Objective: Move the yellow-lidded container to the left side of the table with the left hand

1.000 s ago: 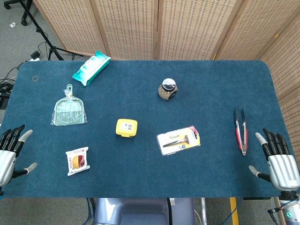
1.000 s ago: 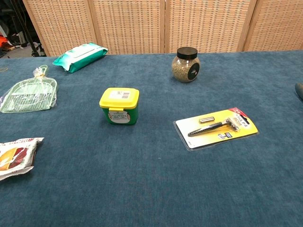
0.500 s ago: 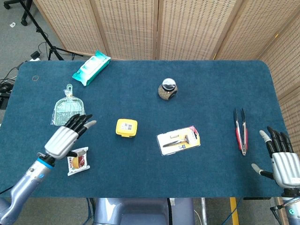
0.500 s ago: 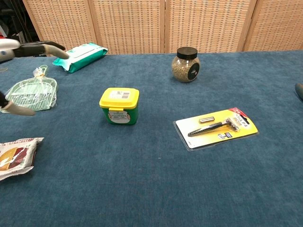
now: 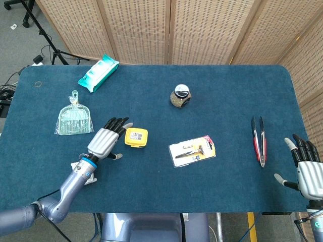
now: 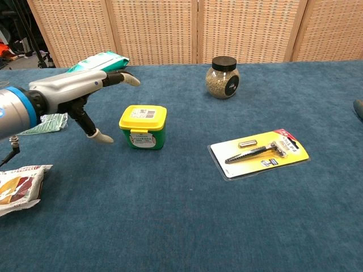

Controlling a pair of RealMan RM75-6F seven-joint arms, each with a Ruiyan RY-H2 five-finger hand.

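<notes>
While your left hand [image 5: 105, 142] hangs just beside the yellow-lidded container [image 5: 136, 137], its fingers are spread and it holds nothing; in the chest view the fingers reach toward the lid's far-left corner and the thumb points down at the tub's left side, which looks like a set-up to clamp the tub from that side. The container sits upright near the middle of the table [image 5: 227, 96], with the razor pack [image 5: 192, 150] to its right and the spice jar [image 5: 180, 96] further back, both well apart from it, so you have room to close without knocking anything. I cannot tell whether any fingertip touches the lid yet. Your path to the left runs past the snack packet [image 6: 17, 187] and the green dustpan [image 5: 74, 120], so lifting before you carry seems wise. Your right hand [image 5: 307, 170] waits open at the table's right edge, near the tongs [image 5: 259, 139], out of the way.
</notes>
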